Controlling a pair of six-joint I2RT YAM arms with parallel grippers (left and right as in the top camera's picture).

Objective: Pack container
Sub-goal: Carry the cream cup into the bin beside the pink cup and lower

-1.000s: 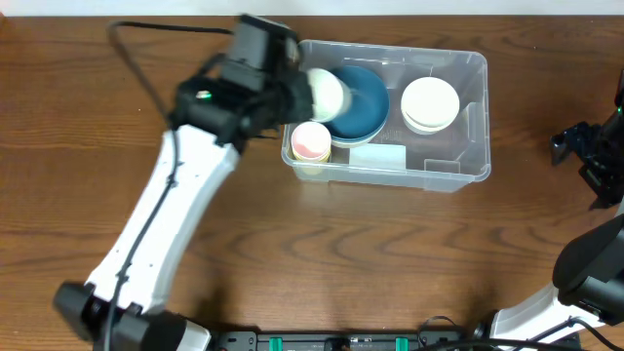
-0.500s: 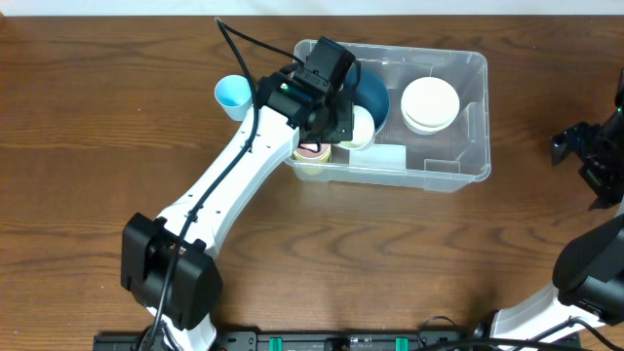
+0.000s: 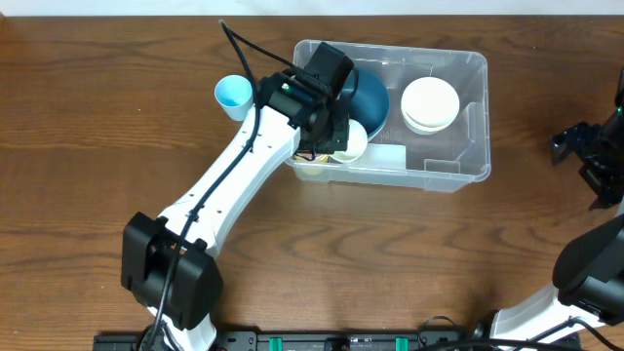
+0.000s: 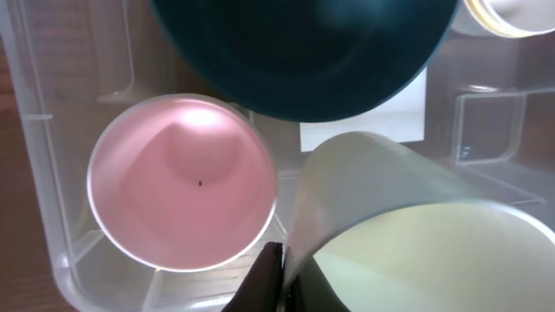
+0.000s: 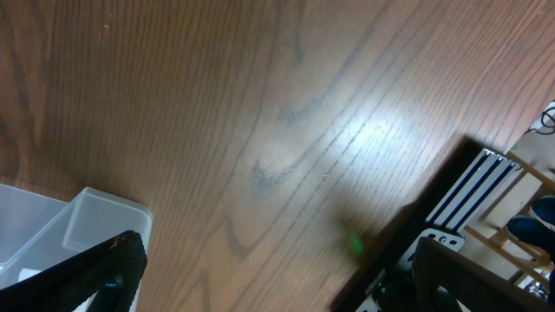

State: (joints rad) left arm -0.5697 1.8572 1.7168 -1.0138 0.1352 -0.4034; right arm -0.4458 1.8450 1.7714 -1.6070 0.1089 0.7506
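The left gripper (image 4: 284, 279) is staying closed on the wall of a cream cup (image 4: 416, 243), pinching the rim between its fingers. A second ago it was carrying this cup above the left rim of the container (image 3: 475, 117). Now the cup is hanging inside, tilted, just beside the pink cup (image 4: 182, 182) and below the dark teal bowl (image 4: 303, 52), and it is sinking a little toward the near wall. The arm is also no longer hiding the light blue cup (image 3: 232, 96), which is waiting outside on the counter (image 3: 390, 263). The right gripper (image 5: 282, 277) is resting wide open, well apart. In my judgement the cream cup is almost placed, only the release is missing, and the blue cup is probably coming next.
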